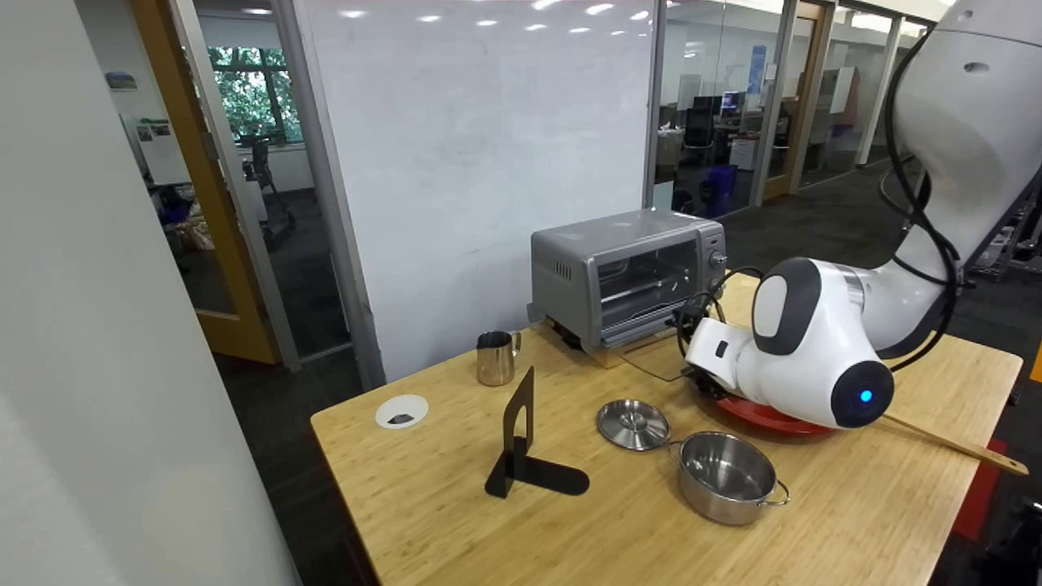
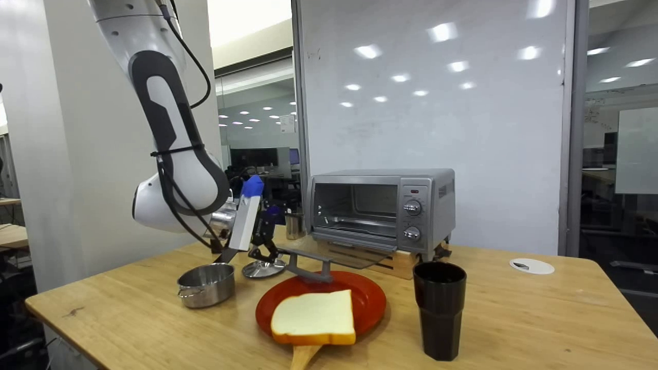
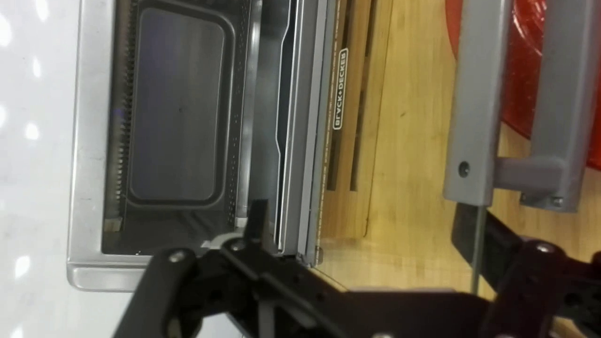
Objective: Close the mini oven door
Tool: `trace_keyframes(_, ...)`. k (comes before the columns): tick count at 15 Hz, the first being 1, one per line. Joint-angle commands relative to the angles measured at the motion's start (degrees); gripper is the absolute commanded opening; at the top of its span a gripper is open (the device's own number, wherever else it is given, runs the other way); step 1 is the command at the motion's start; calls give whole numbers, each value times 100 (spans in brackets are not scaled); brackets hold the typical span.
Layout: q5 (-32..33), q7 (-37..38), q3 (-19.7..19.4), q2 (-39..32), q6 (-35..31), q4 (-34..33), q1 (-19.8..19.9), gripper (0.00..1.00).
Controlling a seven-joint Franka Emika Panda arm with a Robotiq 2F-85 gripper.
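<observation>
The silver-grey mini oven (image 2: 432, 205) stands at the back of the table; it also shows in an exterior view (image 1: 562, 281) and the wrist view (image 3: 91, 141). Its door (image 2: 360, 257) is folded down, glass roughly flat, with the grey handle bar (image 3: 476, 117) out over the red plate. In an exterior view my gripper (image 2: 270, 246) is at the door's side, by the handle's end. In the wrist view my gripper (image 3: 368, 230) is open and empty. One finger is near the oven opening; the other shows behind the glass edge at the handle's end. Contact is unclear.
The red plate (image 2: 372, 303) holds a bread slice (image 2: 313, 316) under the handle. A black cup (image 2: 441, 313), pot (image 1: 727, 480), lid (image 1: 633, 423), black bookend (image 1: 521, 460), metal pitcher (image 1: 495, 360) and wooden utensil (image 1: 961, 443) stand or lie around the table.
</observation>
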State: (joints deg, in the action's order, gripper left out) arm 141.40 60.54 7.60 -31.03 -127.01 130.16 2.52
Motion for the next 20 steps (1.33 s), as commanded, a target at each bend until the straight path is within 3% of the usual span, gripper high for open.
trace_keyframes(1, 505, 300, 78, 510, 110, 408, 65, 100)
trace_keyframes(6, 909, 719, 81, 907, 263, 753, 30, 100)
trace_keyframes(8, 755, 721, 121, 1044, 295, 800, -45, 100)
trace_keyframes(20, 697, 541, -299, 980, 163, -217, 167, 100)
